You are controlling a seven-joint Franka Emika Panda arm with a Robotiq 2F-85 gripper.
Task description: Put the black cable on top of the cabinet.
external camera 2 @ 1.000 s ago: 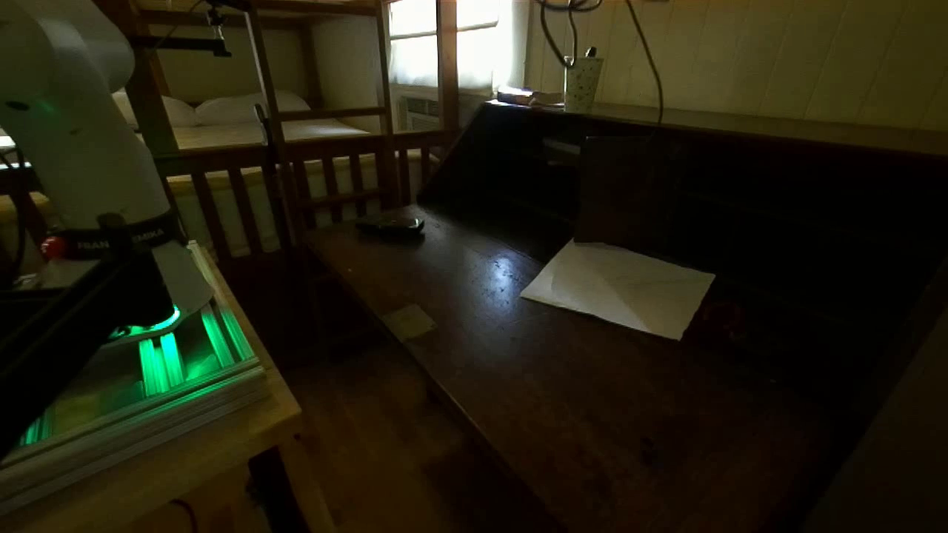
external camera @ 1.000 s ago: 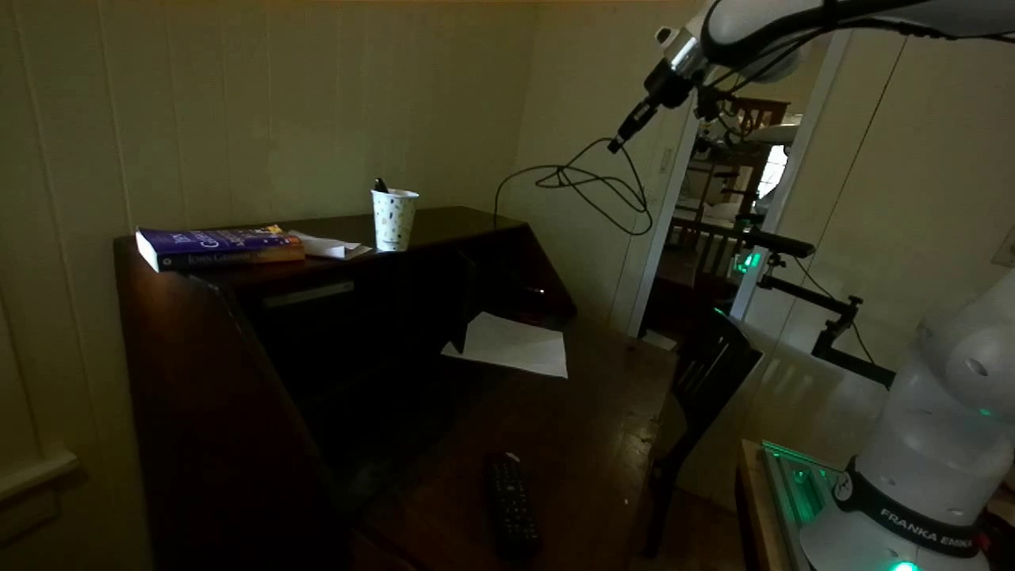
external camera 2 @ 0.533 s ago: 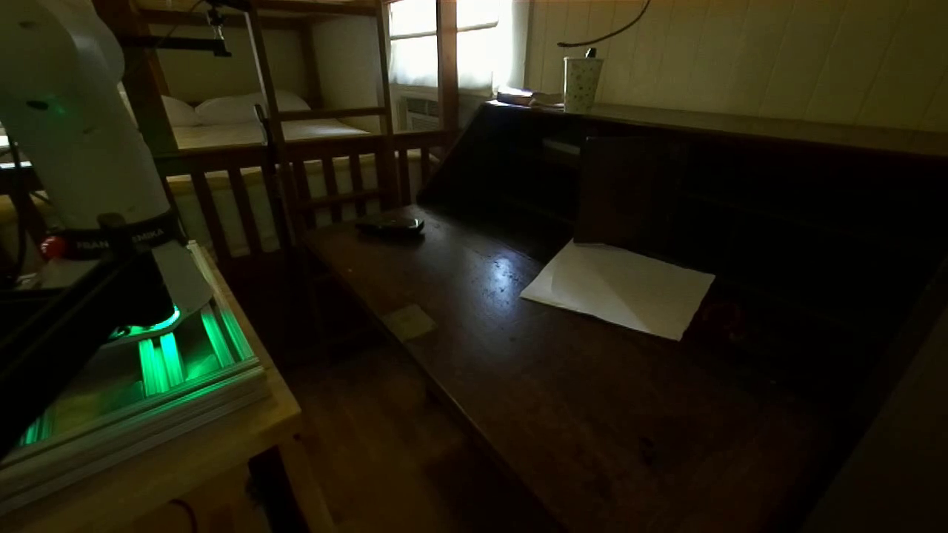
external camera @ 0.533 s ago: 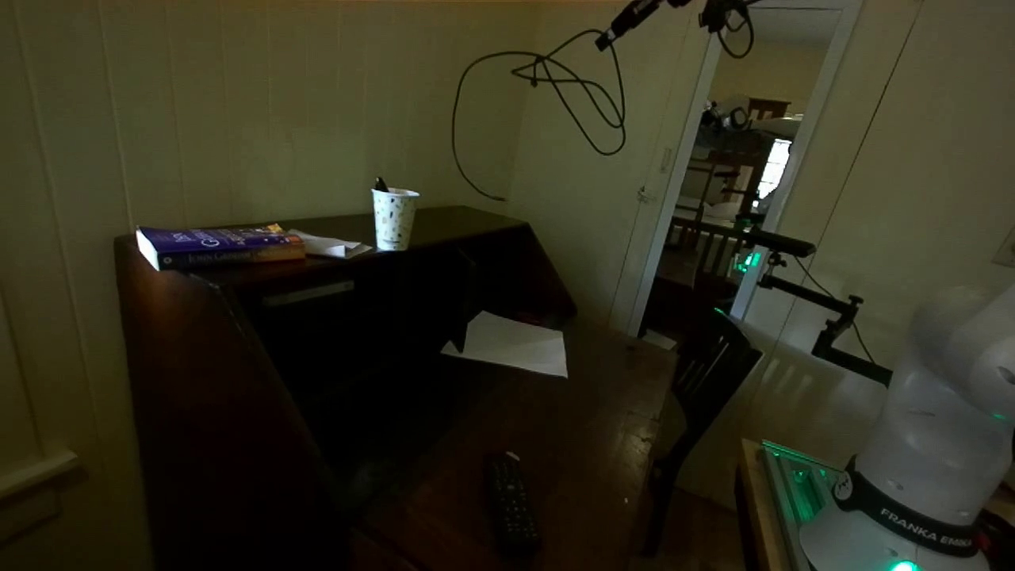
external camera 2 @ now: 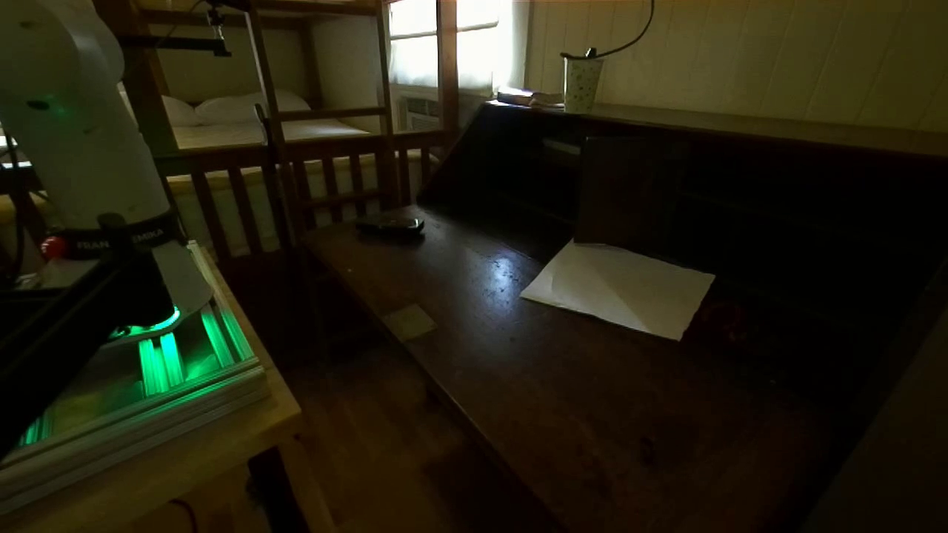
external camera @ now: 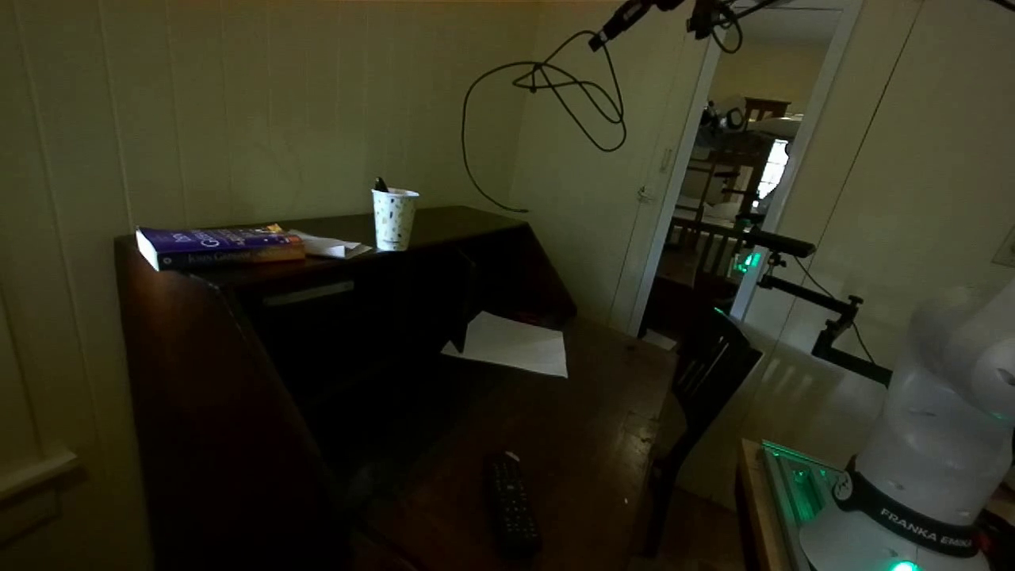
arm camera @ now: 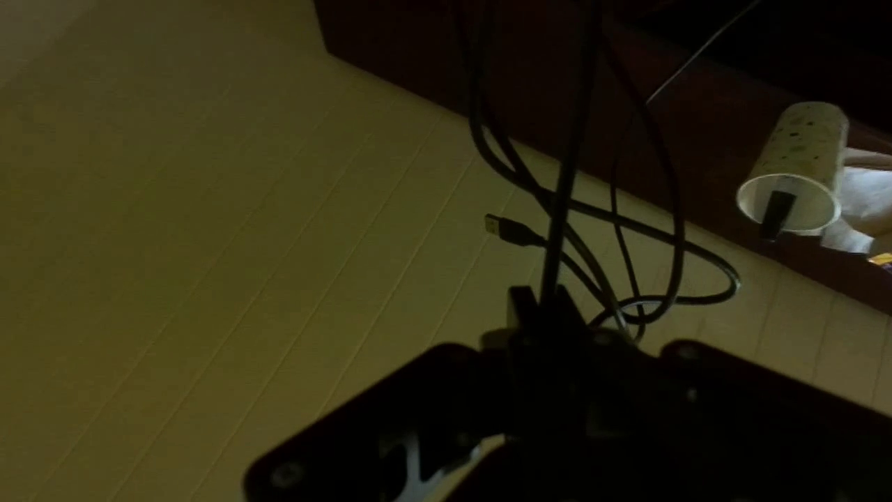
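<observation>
Cable (arm camera: pixel 559 203), black and thin, hangs in the air in loose loops, and the two fingers (arm camera: pixel 521 304) of the gripper (external camera: pixel 596 42) are clamped upon it. One end droops down toward the cabinet (external camera: pixel 450 224); whether it is exactly above the top, I cannot tell. On this top I see one speckled cup (external camera: pixel 394 222), upright, and one purple book (external camera: pixel 226 247), which lies flat.

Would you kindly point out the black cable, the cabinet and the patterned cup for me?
Black cable (arm camera: pixel 563 203): wrist view, where its strands cross.
Cabinet (external camera: pixel 214 396): in an exterior view, on its dark side panel.
Patterned cup (external camera: pixel 393 223): in an exterior view, on its outer wall.
</observation>
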